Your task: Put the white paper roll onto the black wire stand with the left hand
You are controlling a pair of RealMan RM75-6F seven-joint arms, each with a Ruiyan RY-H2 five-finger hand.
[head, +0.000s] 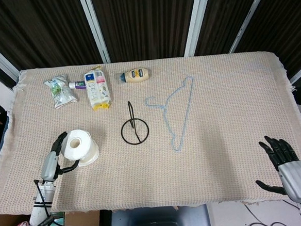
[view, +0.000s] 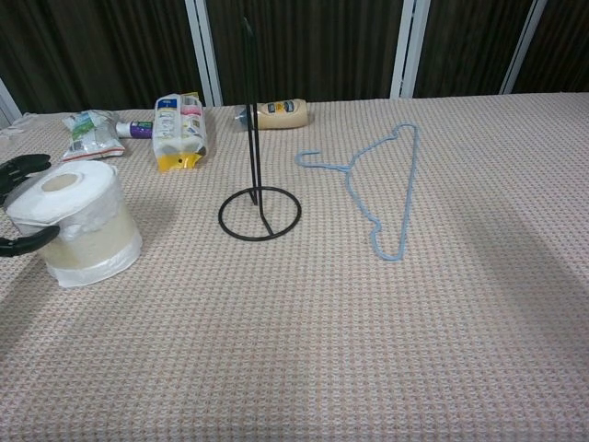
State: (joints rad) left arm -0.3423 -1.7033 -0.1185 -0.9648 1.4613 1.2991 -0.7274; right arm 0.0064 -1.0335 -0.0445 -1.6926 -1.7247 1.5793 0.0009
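A beige woven cloth covers your bench (head: pixel 227 107), with dark panels and pale vertical frames behind it. At the near right corner, your right hand (head: pixel 284 160) sits over the bench, fingers spread and holding nothing. At the near left, your left hand (head: pixel 57 153) reaches up beside the white paper roll (head: pixel 79 147); the chest view shows black fingertips (view: pixel 23 166) at the roll's top left edge and another low against its side, spread around the roll, though you cannot tell whether they press on it. The roll stands on end on the cloth, its core hole facing up and loose wrapping bunched at its base, left of the black wire stand (head: pixel 134 129) and apart from it. The stand rests upright near the bench's middle, a ring base with a tall thin post rising from it, bare of any roll. Just right of it lies a light blue wire hanger (head: pixel 176 114), flat on the cloth with its hook toward the stand. Along the far edge, from left, you have a crumpled green-and-white packet (head: pixel 61 91), a small tube (head: pixel 77 85) touching it, a white and yellow pouch (head: pixel 97 89) lying lengthwise, and a mayonnaise bottle (head: pixel 136 75) on its side.
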